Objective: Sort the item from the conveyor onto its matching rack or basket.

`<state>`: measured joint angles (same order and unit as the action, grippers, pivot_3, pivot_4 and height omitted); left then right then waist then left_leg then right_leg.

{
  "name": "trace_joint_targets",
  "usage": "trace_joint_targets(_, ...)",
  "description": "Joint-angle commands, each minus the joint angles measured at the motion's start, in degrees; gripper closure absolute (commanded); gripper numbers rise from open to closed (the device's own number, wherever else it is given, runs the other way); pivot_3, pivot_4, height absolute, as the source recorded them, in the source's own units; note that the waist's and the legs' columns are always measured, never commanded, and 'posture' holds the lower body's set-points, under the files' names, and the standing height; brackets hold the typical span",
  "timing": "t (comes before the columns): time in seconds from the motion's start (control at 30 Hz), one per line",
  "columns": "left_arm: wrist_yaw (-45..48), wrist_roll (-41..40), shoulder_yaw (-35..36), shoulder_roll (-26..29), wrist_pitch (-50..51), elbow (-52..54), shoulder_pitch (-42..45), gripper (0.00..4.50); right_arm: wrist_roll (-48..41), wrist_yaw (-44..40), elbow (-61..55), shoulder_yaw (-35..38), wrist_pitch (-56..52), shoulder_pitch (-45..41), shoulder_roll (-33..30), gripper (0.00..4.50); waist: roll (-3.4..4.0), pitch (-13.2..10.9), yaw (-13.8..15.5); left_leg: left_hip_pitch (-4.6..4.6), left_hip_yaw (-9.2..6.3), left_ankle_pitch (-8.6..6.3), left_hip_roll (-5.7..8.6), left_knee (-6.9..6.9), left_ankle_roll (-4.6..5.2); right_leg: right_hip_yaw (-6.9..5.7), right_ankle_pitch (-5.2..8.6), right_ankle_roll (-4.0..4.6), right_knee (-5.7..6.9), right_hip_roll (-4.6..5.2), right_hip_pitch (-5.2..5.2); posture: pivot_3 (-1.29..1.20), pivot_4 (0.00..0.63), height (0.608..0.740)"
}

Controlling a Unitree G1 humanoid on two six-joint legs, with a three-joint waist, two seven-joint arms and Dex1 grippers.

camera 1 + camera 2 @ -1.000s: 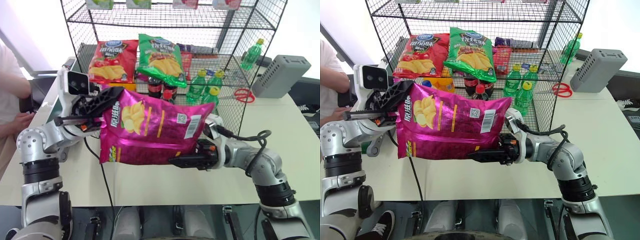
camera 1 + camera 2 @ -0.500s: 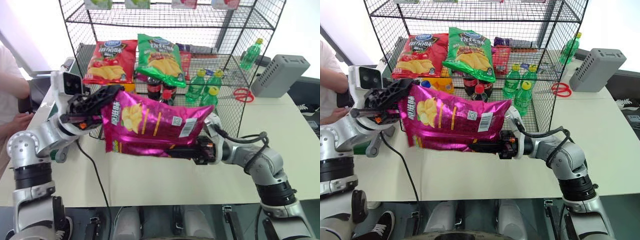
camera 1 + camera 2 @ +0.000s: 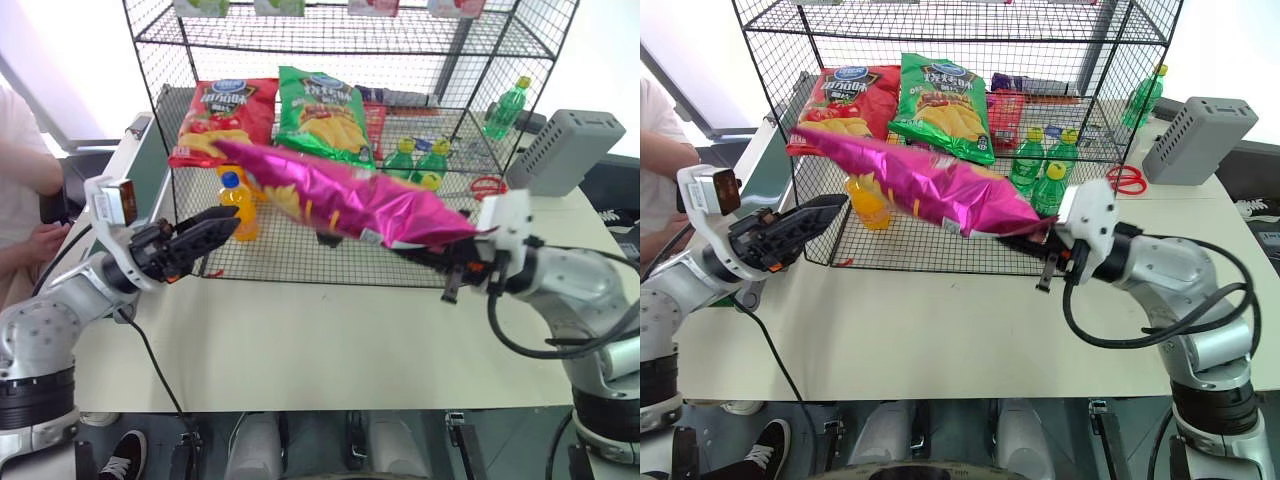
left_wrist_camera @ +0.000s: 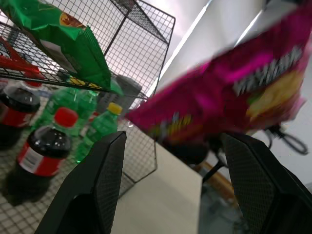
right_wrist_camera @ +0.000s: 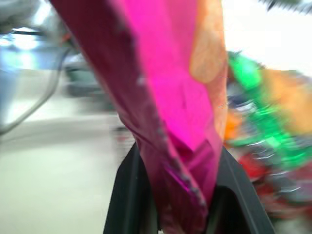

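Now the glossy magenta chip bag (image 3: 340, 195) is tilted and creased, yellow chips showing.

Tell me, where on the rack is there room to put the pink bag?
The bottom tier's wire floor is bare in front, with cola bottles between the orange bottle and the green bottles. The tier above is crowded on its left by the red bag and green bag. The pink bag hangs from the right hand; the left hand is open.

silver-grey arms, black joint rings, black cables; left gripper (image 3: 215, 228) black fingers; right gripper (image 3: 440, 262) white housing.
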<state>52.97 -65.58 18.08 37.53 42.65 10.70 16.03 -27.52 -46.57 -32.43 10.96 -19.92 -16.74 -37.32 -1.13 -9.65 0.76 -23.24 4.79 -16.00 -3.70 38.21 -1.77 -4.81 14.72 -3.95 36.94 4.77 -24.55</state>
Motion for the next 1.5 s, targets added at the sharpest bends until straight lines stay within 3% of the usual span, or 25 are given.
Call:
trace_joint_targets(0.03, 2.28, 7.39, -3.01, -1.70, -6.72, 0.82, 1.73, 1.25, 9.17, 4.75, 1.36, 4.97, 10.65, 0.77, -0.91, 4.23, 0.00, 0.00, 0.15, -0.03, -0.01, 0.00, 0.01, 0.00, 0.00, 0.00, 0.00, 0.00, -0.03, 0.00, 0.00, 0.00, 0.150, 0.740)
trace_joint_targets(0.17, 2.78, 8.34, -3.80, -3.37, -7.45, 0.66, 3.10, 1.25, 16.10, 6.06, 3.86, 6.69, 21.45, 3.74, -1.59, 4.23, -0.01, 0.00, -0.04, -0.06, 0.01, -0.01, 0.00, 0.00, 0.01, 0.00, -0.01, -0.02, -0.10, -0.01, 0.00, 0.00, 0.150, 0.740)
trace_joint_targets(0.3, 3.87, 12.74, -5.59, -3.72, -10.28, 0.51, 4.25, 1.25, 27.95, 13.53, 11.10, 8.30, 27.08, 3.79, -3.49, 4.23, 0.00, 0.00, -0.30, -0.02, 0.04, 0.00, -0.01, 0.01, 0.01, 0.00, -0.01, -0.03, -0.03, -0.01, -0.01, 0.00, 0.150, 0.740)
trace_joint_targets(0.37, 3.77, 14.50, -6.09, -4.10, -11.88, 0.30, 4.97, 1.25, 36.51, 17.44, 14.73, 6.18, 28.48, 2.75, -6.01, 4.23, 0.01, -0.01, -0.28, 0.00, 0.05, 0.01, -0.01, 0.03, 0.00, 0.00, -0.01, -0.03, 0.01, -0.01, 0.00, 0.00, 0.150, 0.740)
trace_joint_targets(0.57, 2.66, 20.15, -7.16, -5.56, -16.94, 0.62, 5.97, 1.25, 49.40, 22.26, 20.43, -1.50, 24.82, -1.61, -7.69, 4.23, 0.03, -0.02, -0.55, 0.02, 0.04, 0.01, -0.02, 0.02, 0.00, 0.01, 0.00, -0.02, 0.03, -0.02, -0.01, 0.00, 0.150, 0.740)
trace_joint_targets(1.03, -2.56, 19.48, -7.26, -10.43, -17.42, 5.13, 4.21, 1.25, 57.63, 31.55, 22.83, -7.28, 6.61, -10.81, 1.84, 4.23, 0.04, -0.03, -0.42, -0.02, 0.05, 0.02, -0.02, 0.04, 0.00, 0.01, -0.01, -0.03, 0.03, 0.00, -0.02, 0.00, 0.150, 0.740)
trace_joint_targets(1.5, -3.20, 17.80, -8.90, -11.93, -16.13, 7.79, 3.64, 1.25, 57.96, 34.52, 30.54, -11.09, 3.96, -16.55, 4.35, 4.23, 0.06, -0.03, -0.72, -0.01, 0.05, 0.03, -0.02, 0.05, -0.01, 0.01, -0.01, -0.03, 0.07, -0.01, -0.02, 0.00, 0.150, 0.740)
